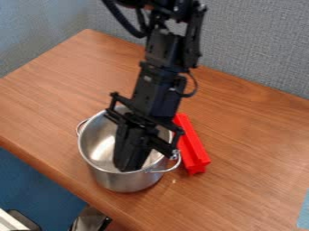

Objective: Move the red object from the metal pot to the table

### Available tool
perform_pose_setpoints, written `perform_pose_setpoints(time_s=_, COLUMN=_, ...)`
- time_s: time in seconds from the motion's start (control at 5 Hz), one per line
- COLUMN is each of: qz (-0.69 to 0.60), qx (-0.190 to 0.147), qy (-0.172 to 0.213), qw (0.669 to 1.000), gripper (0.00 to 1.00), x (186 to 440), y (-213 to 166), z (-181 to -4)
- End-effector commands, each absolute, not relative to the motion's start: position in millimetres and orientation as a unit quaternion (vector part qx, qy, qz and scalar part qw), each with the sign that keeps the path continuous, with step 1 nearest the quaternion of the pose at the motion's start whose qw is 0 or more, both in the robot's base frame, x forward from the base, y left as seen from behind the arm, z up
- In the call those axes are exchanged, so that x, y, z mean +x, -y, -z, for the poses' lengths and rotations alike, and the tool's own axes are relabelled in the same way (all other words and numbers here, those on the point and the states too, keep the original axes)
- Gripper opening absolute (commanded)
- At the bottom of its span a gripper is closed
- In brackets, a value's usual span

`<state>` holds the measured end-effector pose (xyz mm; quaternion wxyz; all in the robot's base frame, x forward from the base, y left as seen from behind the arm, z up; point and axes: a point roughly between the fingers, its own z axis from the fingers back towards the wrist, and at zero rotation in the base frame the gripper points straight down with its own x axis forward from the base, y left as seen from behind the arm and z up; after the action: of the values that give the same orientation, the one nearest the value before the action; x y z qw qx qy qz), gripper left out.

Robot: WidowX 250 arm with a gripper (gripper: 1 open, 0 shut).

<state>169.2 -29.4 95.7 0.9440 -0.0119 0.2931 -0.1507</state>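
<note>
The reddish-brown tabletop [248, 180] is bordered by a grey partition behind, and on it the round silver pot [108, 171] is set near the edge. The red bar [192, 149] is seen lying on the wood just beside the pot, outside it, partly covered by the black arm. The jaws [128, 164] are lowered into the pot and are closed; whether anything is gripped between them cannot be told.

grey textured partition [254, 45] behind; blue surface [36, 185] at lower left.
</note>
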Motion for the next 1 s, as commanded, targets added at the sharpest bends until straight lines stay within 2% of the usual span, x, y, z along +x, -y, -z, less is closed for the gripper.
perform_pose_setpoints(time_s=0.0, qz=0.196, qx=0.001, qy=-0.252, qw=0.948, gripper=0.0, x=176, y=38, z=-111.0)
perform_pose_setpoints(time_s=0.4, qz=0.253, qx=0.001, qy=-0.257, qw=0.933, gripper=0.0, x=184, y=37, z=-98.7)
perform_pose_setpoints(time_s=0.6, qz=0.25, qx=-0.006, qy=-0.269, qw=0.93, gripper=0.0, x=185, y=46, z=-80.8)
perform_pose_setpoints(time_s=0.8, qz=0.252, qx=-0.01, qy=-0.29, qw=0.923, gripper=0.0, x=186, y=58, z=-52.8)
